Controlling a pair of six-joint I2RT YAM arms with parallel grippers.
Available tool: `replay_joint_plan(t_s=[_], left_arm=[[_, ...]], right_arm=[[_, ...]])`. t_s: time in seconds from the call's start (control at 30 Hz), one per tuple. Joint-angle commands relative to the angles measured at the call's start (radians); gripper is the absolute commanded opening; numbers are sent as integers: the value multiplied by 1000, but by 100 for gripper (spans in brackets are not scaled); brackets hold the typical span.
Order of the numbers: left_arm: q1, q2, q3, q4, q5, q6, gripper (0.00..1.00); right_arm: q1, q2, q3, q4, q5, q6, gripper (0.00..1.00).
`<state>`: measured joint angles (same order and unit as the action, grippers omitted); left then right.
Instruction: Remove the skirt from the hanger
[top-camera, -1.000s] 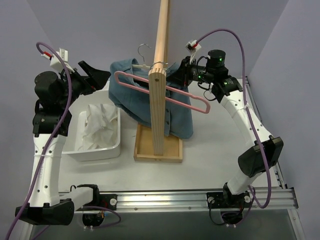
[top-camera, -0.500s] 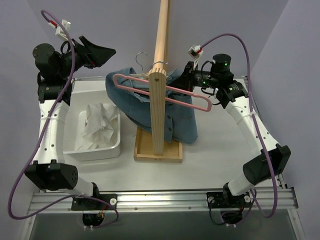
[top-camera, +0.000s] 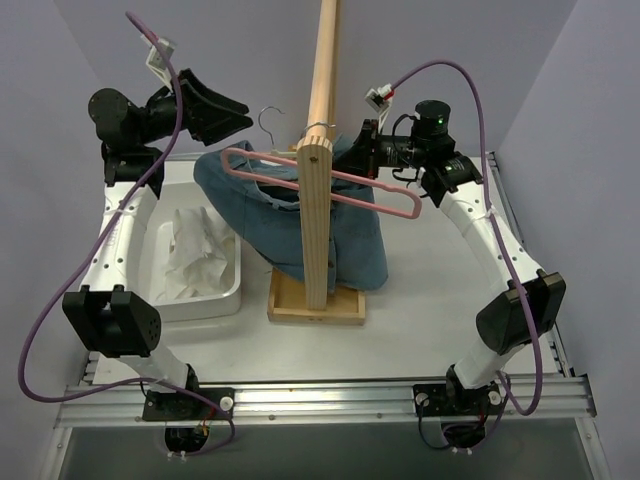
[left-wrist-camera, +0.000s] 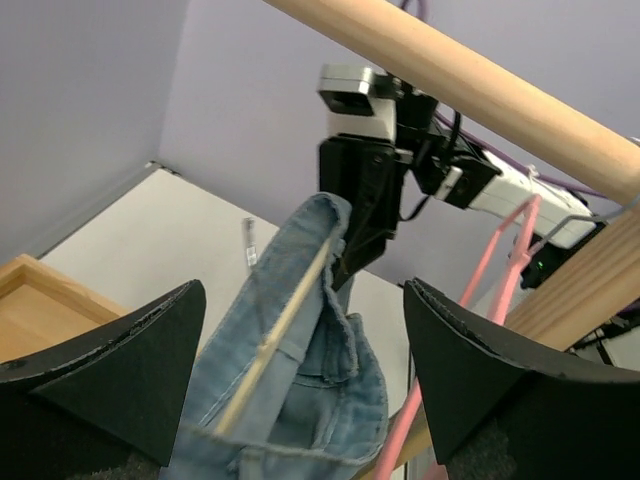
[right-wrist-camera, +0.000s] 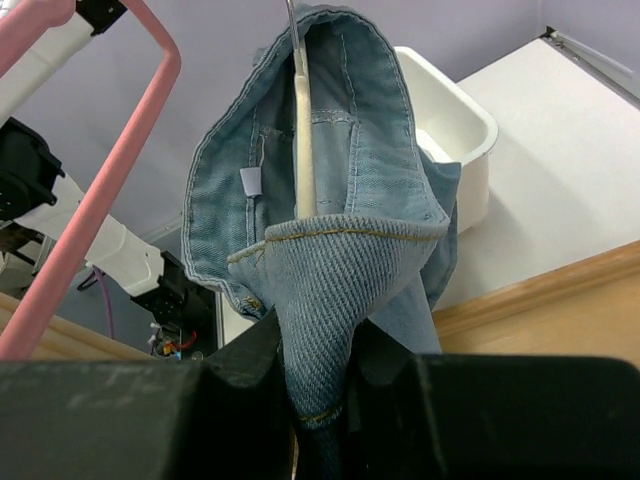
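The wooden rack (top-camera: 316, 215) stands mid-table, with the denim garment (top-camera: 250, 210) held up beside it. At its 9 o'clock a white cloth (top-camera: 195, 255) lies crumpled in the white bin (top-camera: 200, 305). It looks light and floppy. The left gripper (top-camera: 240, 114), at 10 o'clock, gapes wide and empty. The right gripper (right-wrist-camera: 320, 385), at 2 o'clock, is clamped on the denim.

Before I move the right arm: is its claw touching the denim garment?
Touching. Right wrist view shows the right claw pinching a fold of the denim garment.

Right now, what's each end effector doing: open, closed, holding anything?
Left end effector: open, holding nothing.
Right end effector: closed on the denim.
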<state>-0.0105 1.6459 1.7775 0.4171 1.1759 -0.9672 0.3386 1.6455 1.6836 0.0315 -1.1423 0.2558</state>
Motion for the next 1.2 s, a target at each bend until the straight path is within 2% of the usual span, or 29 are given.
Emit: replay_joint_plan(t_s=[0.0, 0.5, 0.63, 0.67, 0.73, 0.8, 0.83, 0.87, 0.9, 0.93, 1.1, 1.13, 1.17], left_arm=[[-45, -37, 14, 45, 64, 44, 88], [-78, -23, -27, -26, 31, 82, 71], [-121, -9, -6, -89, 28, 126, 52], [-140, -3, 5, -136, 28, 140, 33], [-154, 11, 26, -153, 24, 153, 3], [-161, 6, 25, -150, 13, 148, 2], [-161, 2, 17, -153, 7, 150, 2], [-161, -15, 13, -173, -16, 156, 2], [-161, -26, 8, -193, -33, 183, 2], [-161, -37, 0, -224, -53, 205, 2], [-175, -115, -21, -371, -206, 306, 2], [-183, -145, -41, -386, -261, 324, 2], [-183, -146, -41, -386, -262, 324, 2]], right_arm=[[28, 8, 85, 134, -62, 60, 0], [53, 0, 82, 208, -43, 115, 0], [56, 2, 82, 268, -62, 172, 0], [56, 2, 79, 289, -66, 193, 0], [59, 2, 74, 303, -71, 212, 0], [57, -4, 65, 285, -51, 215, 0], [57, -9, 61, 275, -44, 218, 3], [57, -21, 53, 250, -31, 221, 14], [51, -29, 44, 220, 19, 214, 31], [50, -38, 41, 187, 47, 203, 37], [46, -104, 15, -47, 306, 195, 52], [46, -137, 2, -109, 402, 210, 65], [46, -138, -1, -110, 403, 217, 65]])
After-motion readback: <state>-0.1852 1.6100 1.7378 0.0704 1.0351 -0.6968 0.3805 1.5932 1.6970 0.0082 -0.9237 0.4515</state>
